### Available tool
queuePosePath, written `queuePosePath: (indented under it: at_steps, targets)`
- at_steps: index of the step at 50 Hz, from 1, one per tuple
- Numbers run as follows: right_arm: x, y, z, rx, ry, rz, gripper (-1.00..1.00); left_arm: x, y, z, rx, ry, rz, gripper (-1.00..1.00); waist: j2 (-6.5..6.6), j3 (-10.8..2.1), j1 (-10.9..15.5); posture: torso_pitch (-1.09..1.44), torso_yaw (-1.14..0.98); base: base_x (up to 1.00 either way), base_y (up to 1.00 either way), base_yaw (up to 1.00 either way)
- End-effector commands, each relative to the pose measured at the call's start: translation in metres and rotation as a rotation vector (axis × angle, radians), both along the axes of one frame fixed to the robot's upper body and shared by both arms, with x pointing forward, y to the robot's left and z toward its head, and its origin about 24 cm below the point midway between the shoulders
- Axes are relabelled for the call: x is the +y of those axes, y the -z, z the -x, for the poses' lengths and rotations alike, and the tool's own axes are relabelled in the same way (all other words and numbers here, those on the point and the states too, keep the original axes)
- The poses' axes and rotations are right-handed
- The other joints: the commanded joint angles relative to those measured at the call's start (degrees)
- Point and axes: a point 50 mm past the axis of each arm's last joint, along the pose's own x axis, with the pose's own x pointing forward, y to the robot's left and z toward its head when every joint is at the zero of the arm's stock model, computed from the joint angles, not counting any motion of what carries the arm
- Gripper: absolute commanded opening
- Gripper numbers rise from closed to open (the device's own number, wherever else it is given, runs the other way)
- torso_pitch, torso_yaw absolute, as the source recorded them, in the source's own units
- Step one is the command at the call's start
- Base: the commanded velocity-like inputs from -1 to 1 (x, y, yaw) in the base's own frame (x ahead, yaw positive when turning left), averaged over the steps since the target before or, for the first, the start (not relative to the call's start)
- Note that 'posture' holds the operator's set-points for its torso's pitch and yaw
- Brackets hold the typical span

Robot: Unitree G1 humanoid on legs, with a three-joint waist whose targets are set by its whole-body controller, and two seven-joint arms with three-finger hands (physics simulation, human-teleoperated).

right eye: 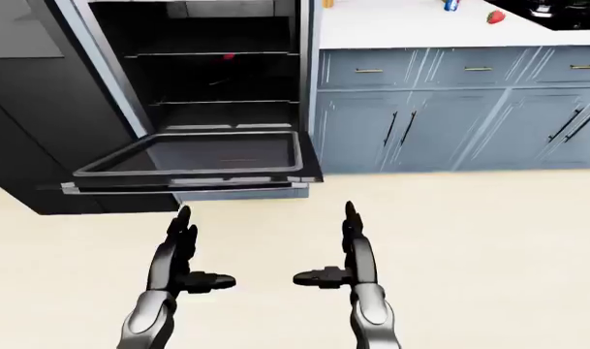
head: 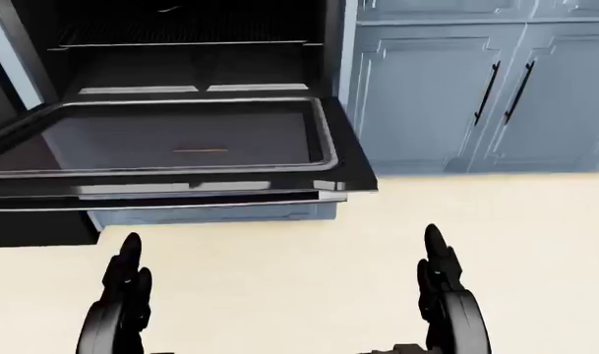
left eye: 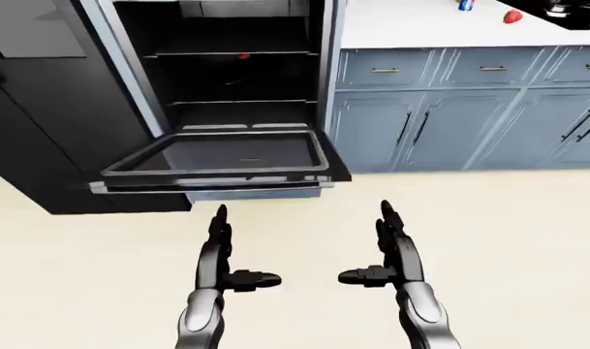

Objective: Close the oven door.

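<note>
no readable text, no labels or brands, nothing legible on oven door (left eye: 222, 156), cabinets (left eye: 469, 109) unmarked

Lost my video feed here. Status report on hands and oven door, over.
Left hand and right hand open, empty, held short of the oven. Oven door fully down, flat, untouched. Nothing between hands and door.
</note>
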Motion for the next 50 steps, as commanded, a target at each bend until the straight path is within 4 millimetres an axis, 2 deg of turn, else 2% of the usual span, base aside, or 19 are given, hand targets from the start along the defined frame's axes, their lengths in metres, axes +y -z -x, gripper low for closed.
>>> queuePosePath:
  at_steps: [1,3,5,7,9,12,14,16,23,32,40,44,45,47,50]
  targets:
    - [-0.003,-0.034,-0.012,-0.158,0.008,0.005,1.0,-0.002,-0.035,-0.008,-0.16,0.017,-0.002,1.0,-0.45,-0.05,-0.1,0.0,0.0,0.0,0.0,0.0]
    - [-0.005,-0.034,-0.013,-0.145,0.02,0.01,1.0,-0.003,-0.036,-0.007,-0.158,0.022,-0.004,1.0,-0.04,-3.61,0.5,0.0,0.0,0.0,0.0,0.0]
    - [-0.007,-0.038,-0.014,-0.144,0.022,-0.001,1.0,-0.003,-0.039,-0.006,-0.163,0.025,0.002,1.0,-0.43,-1.06,0.4,0.0,0.0,0.0,0.0,0.0]
    - [-0.007,-0.039,-0.014,-0.154,0.017,0.01,1.0,-0.002,-0.042,-0.006,-0.171,0.022,0.002,1.0,-0.51,-3.92,0.5,0.0,0.0,0.0,0.0,0.0]
    - [-0.007,-0.04,-0.014,-0.161,0.017,0.013,1.0,0.0,-0.052,-0.006,-0.205,0.007,0.008,1.0,-0.48,-4.19,0.5,0.0,0.0,0.0,0.0,0.0]
    - [-0.007,-0.055,-0.014,-0.192,0.008,0.016,1.0,0.002,-0.077,-0.005,-0.284,0.01,-0.013,1.0,-0.43,-4.57,0.5,0.0,0.0,0.0,0.0,0.0]
    - [-0.007,-0.074,-0.016,-0.231,-0.001,0.007,1.0,0.006,-0.102,-0.005,-0.371,0.007,-0.063,1.0,-0.41,-4.66,0.5,0.0,0.0,0.0,0.0,0.0]
    - [-0.01,-0.092,-0.018,-0.27,-0.007,0.021,1.0,0.01,-0.123,-0.005,-0.395,-0.012,-0.025,1.0,-0.39,-4.81,0.5,0.0,0.0,0.0,0.0,0.0]
    - [-0.023,-0.136,-0.021,-0.376,-0.012,0.075,1.0,0.024,-0.179,-0.005,-0.499,-0.07,-0.007,1.0,-0.16,-5.27,0.5,0.0,0.0,0.0,0.0,0.0]
    - [-0.045,-0.209,-0.021,-0.502,0.037,0.073,1.0,0.044,-0.225,-0.007,-0.586,-0.101,-0.034,1.0,-0.06,-4.59,0.5,0.0,0.0,0.0,0.0,0.0]
    - [-0.053,-0.239,-0.018,-0.552,0.061,0.063,1.0,0.048,-0.258,-0.002,-0.64,-0.104,-0.07,1.0,-0.19,-3.75,0.4,0.0,0.0,0.0,0.0,0.0]
    - [-0.056,-0.244,-0.018,-0.562,0.07,0.053,1.0,0.048,-0.269,0.002,-0.663,-0.1,-0.083,1.0,-0.21,-3.35,0.4,0.0,0.0,0.0,-0.01,0.0]
    - [-0.057,-0.244,-0.018,-0.562,0.071,0.052,1.0,0.048,-0.27,0.002,-0.669,-0.1,-0.085,1.0,0.13,-4.19,0.5,0.0,0.0,0.0,-0.11,0.0]
    - [-0.057,-0.246,-0.018,-0.567,0.073,0.051,1.0,0.048,-0.272,0.003,-0.674,-0.1,-0.088,1.0,0.91,-3.45,0.6,0.0,0.0,0.0,-0.22,0.0]
    - [-0.057,-0.247,-0.018,-0.575,0.074,0.056,1.0,0.048,-0.274,0.004,-0.68,-0.1,-0.087,1.0,3.14,-3.49,0.6,0.0,0.0,0.0,-0.52,0.0]
